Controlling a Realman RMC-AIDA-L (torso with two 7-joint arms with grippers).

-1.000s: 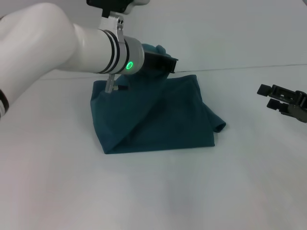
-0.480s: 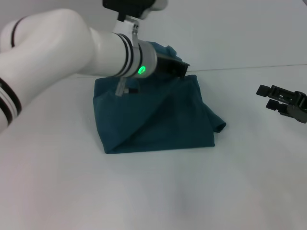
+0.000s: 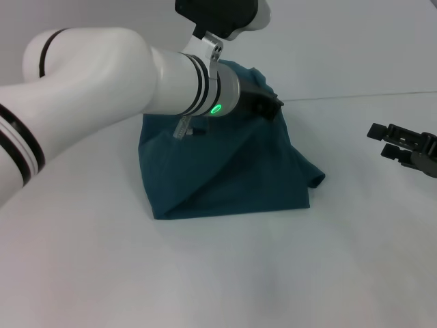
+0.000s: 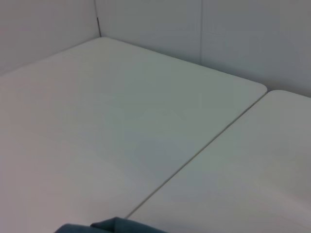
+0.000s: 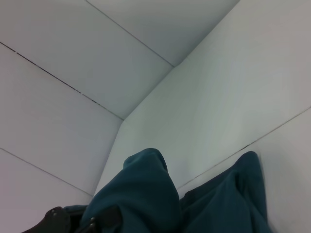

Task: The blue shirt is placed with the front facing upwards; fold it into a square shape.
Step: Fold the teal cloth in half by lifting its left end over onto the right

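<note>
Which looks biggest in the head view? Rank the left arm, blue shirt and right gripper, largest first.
1. Left arm, though nearness to the camera inflates it.
2. Blue shirt.
3. Right gripper, at the right edge and partly cut off.

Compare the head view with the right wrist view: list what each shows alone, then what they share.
Only the head view shows the whole folded pile of the blue shirt lying on the white table, the left arm reaching across its far edge with the left gripper at a raised bunch of cloth, and the right gripper apart from the shirt, off to the right. Of the two, only the right wrist view shows the wall panels and their corner behind the table. Both show the shirt's lifted fold and the table's seam line.
</note>
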